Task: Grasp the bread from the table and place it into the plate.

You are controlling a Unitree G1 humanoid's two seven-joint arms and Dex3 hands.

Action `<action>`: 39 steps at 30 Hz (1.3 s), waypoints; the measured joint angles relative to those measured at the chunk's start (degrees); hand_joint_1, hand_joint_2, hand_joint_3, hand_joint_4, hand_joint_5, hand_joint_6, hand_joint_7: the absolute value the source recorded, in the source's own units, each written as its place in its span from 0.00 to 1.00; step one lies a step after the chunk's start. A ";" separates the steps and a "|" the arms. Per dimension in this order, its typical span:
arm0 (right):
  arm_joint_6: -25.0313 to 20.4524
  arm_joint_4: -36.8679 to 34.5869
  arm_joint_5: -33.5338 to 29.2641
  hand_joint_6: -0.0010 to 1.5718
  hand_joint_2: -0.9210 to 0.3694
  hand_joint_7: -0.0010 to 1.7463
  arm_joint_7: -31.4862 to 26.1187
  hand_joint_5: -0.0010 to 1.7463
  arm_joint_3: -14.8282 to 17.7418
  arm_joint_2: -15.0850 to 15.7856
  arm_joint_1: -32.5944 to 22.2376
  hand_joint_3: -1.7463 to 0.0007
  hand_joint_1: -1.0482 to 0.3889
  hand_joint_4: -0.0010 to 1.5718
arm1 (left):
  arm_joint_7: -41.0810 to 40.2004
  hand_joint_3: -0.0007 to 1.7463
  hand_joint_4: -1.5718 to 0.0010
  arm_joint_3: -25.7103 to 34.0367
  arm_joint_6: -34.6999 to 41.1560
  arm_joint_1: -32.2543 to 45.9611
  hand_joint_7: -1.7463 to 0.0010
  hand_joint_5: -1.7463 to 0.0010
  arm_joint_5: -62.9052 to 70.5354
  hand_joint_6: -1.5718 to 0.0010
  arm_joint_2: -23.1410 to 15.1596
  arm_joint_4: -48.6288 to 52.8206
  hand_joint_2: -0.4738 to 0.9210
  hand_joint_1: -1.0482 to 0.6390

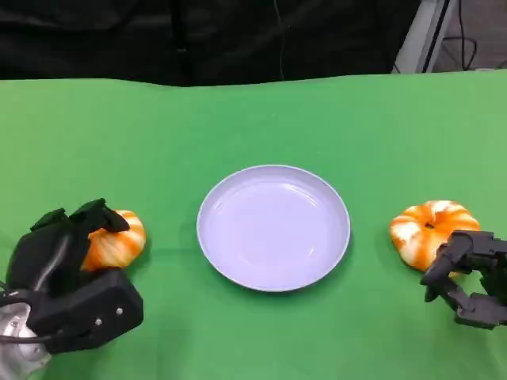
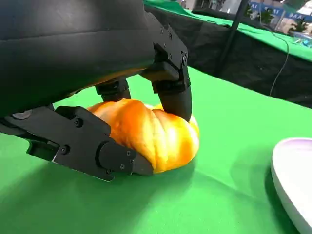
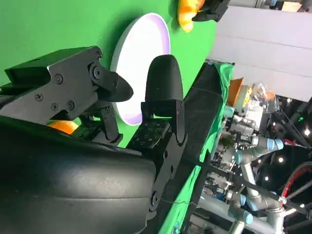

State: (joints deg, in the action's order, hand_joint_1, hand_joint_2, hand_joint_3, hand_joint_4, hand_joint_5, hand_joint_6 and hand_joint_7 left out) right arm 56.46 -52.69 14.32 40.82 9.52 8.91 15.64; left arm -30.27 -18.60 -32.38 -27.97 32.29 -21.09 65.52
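Observation:
Two orange-and-white round breads lie on the green table. The left bread rests on the cloth with my left hand gripping it, fingers pressing on its top and the thumb against its side. A white plate stands in the middle, with nothing in it. The right bread lies to the plate's right. My right hand sits at its near edge with its fingers apart, holding nothing. The right wrist view shows a sliver of that bread beneath the fingers.
The green cloth runs back to a dark curtain at the table's far edge. In the right wrist view, other robot arms and equipment stand beyond the table.

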 measured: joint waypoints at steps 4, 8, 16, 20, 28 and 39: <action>-0.04 0.00 0.03 0.59 0.16 0.59 0.06 0.82 0.00 0.00 0.00 0.53 0.81 0.55 | -1.65 0.27 0.75 -0.19 0.05 0.70 0.16 0.01 0.84 0.72 0.00 -0.88 1.00 0.55; -0.04 0.00 -0.02 0.58 0.16 0.59 0.03 0.82 -0.01 0.00 0.00 0.53 0.81 0.55 | -2.14 0.27 0.78 -0.36 0.30 1.38 0.16 0.00 1.30 0.74 0.00 -1.83 1.00 0.55; -0.59 0.04 0.15 0.59 0.16 0.58 0.22 0.82 -0.02 -0.02 -0.01 0.53 0.81 0.55 | -2.84 0.27 0.77 -0.24 1.23 4.12 0.18 0.01 1.81 0.72 -0.22 -8.86 1.00 0.56; -0.68 0.09 0.16 0.59 0.16 0.58 0.22 0.82 -0.02 -0.02 -0.02 0.53 0.81 0.55 | -3.48 0.27 0.77 -0.16 1.40 5.59 0.19 0.01 2.92 0.72 -0.61 -13.03 1.00 0.55; -0.68 0.14 0.13 0.58 0.16 0.59 0.21 0.82 -0.02 -0.07 -0.04 0.53 0.81 0.55 | -3.35 0.26 0.77 1.03 4.14 10.06 0.19 0.01 4.20 0.72 -2.02 -26.36 1.00 0.55; -0.62 0.12 0.01 0.58 0.17 0.59 -0.01 0.83 -0.03 -0.10 -0.05 0.52 0.81 0.55 | -0.72 0.21 0.77 2.74 7.68 14.65 0.22 0.03 5.58 0.72 -2.33 -39.74 1.00 0.55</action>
State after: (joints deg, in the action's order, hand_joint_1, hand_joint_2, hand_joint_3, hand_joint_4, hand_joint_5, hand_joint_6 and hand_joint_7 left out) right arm 55.84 -52.57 14.33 40.81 9.49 8.81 15.59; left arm -30.99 -15.86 -24.70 -13.32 37.87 -23.42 25.78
